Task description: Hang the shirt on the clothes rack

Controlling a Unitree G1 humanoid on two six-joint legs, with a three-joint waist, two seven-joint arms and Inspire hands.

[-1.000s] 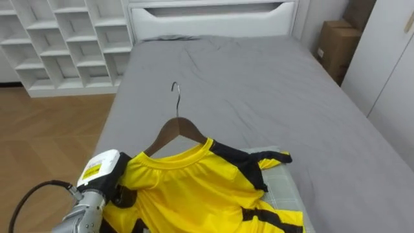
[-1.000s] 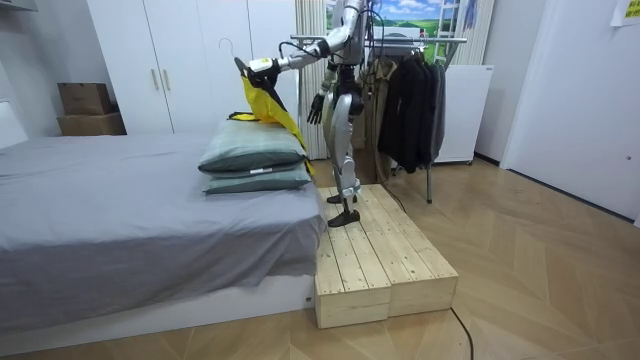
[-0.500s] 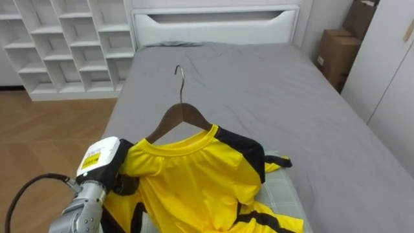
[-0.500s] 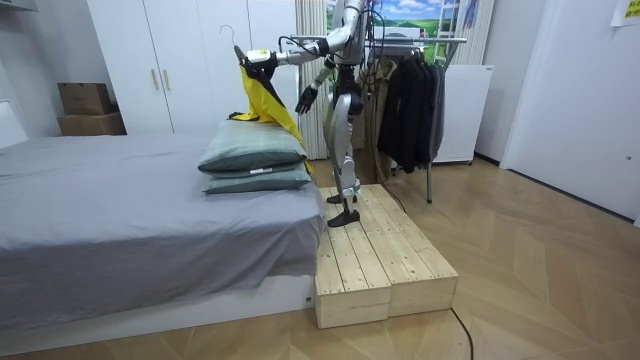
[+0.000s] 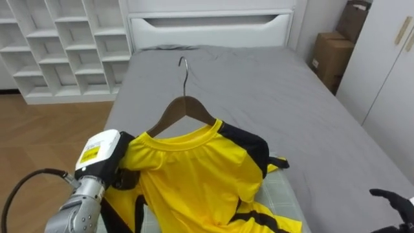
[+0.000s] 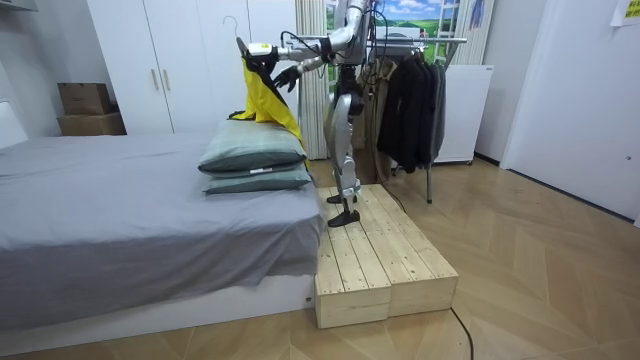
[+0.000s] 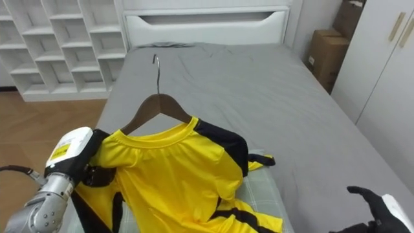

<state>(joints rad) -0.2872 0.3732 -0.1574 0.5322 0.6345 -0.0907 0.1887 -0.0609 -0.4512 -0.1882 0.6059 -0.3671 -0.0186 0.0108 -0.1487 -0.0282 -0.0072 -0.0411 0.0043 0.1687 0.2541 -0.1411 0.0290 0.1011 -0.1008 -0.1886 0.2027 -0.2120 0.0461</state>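
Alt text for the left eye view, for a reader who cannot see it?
The robot's left hand grips the shoulder of a yellow shirt on a wooden hanger, held above a grey bed. Its open right hand shows at lower right; white shelves stand behind.

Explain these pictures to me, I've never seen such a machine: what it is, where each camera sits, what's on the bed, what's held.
It is a humanoid robot on two legs, with two arms. Two pictures come from the camera on its head, looking down; the third from a camera across the room. The robot stands on a wooden platform between a grey bed and a clothes rack. Two pillows lie stacked on the bed. Its left hand grips a yellow shirt hung on a wooden hanger, above the pillows. Its right hand is open, holding nothing.
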